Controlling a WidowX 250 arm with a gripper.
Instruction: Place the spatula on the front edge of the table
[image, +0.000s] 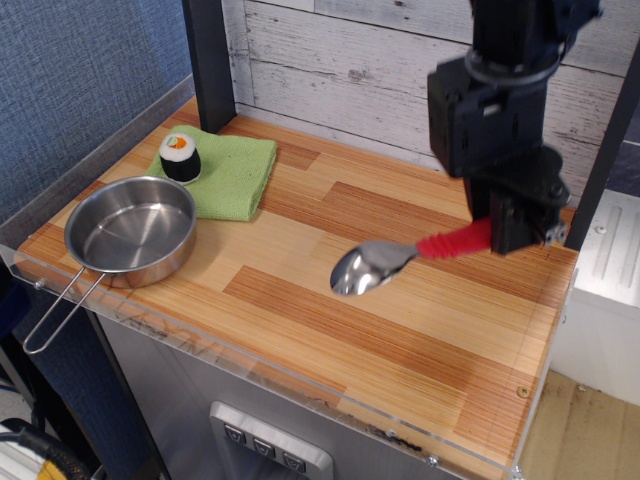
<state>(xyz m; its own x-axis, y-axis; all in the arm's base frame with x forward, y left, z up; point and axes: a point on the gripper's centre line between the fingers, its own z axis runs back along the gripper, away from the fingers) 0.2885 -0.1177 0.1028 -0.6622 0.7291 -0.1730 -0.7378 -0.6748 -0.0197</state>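
Observation:
The spatula (400, 258) has a shiny silver bowl and a red ribbed handle. My gripper (515, 228) is shut on the handle's right end and holds the spatula above the table (330, 320), over its right half. The silver bowl points left and slightly down, near the table's middle. The table is striped light and reddish-brown wood with a clear acrylic rim along its front edge.
A round steel pan (130, 230) with a wire handle sits at the front left. A green cloth (235, 172) lies at the back left with a sushi roll toy (180, 156) on it. Dark posts stand at the back left (208, 60) and far right (605, 140).

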